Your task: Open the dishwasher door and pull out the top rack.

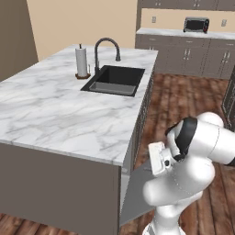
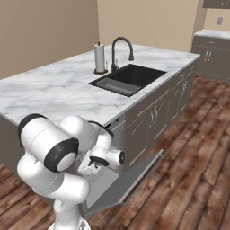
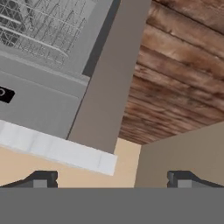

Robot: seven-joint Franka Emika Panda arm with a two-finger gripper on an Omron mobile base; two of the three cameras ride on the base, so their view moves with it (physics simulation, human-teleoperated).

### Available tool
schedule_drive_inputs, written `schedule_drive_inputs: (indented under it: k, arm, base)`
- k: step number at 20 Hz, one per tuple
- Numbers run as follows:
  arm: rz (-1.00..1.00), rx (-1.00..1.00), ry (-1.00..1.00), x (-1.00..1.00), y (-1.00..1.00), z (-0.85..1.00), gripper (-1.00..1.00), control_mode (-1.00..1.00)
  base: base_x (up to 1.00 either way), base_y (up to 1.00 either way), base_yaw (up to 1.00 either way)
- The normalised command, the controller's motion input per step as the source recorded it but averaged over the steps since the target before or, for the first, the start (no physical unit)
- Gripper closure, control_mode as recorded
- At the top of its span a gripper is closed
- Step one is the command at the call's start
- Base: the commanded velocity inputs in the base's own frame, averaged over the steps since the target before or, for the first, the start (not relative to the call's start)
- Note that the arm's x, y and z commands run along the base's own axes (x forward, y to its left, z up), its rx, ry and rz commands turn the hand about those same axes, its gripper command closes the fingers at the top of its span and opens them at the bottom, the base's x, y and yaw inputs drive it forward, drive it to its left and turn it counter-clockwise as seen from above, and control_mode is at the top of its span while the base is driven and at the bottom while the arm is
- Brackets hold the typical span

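The dishwasher door (image 2: 130,177) hangs partly open, tipped out and down from the front of the island (image 1: 55,114) at the near end, over the wood floor (image 2: 197,170). Just inside sits the top rack (image 3: 41,28), a wire basket. The gripper (image 3: 111,180) is close to the opening with its jaws wide apart, holding nothing.

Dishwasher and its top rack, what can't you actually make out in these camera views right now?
- Top rack: hand view, cut off by the top and left edges; how far out it sits is unclear.
- Dishwasher door: right base view, its inner face is partly hidden by the arm.
- Gripper: hand view, only the fingertips show, wide apart, holding nothing.
- Dishwasher door: left base view, mostly behind the arm.
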Motion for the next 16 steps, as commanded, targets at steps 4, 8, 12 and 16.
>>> schedule_drive_inputs:
  k: [4,8,12,16]
  arm:
    - [0.0,0.08,0.14,0.26,0.2,-0.25,-1.0,-1.0]
    - [0.0,0.14,0.11,0.19,0.06,-0.41,-1.0,-1.0]
    - [-0.01,0.21,0.02,0.16,0.0,-0.2,-1.0,-1.0]
    - [-0.01,0.21,0.0,0.25,0.0,-0.01,-1.0,-1.0]
  base:
    - [0.0,0.0,0.0]
    - [0.0,0.0,0.0]
    - [0.0,0.0,0.0]
    - [0.0,0.0,0.0]
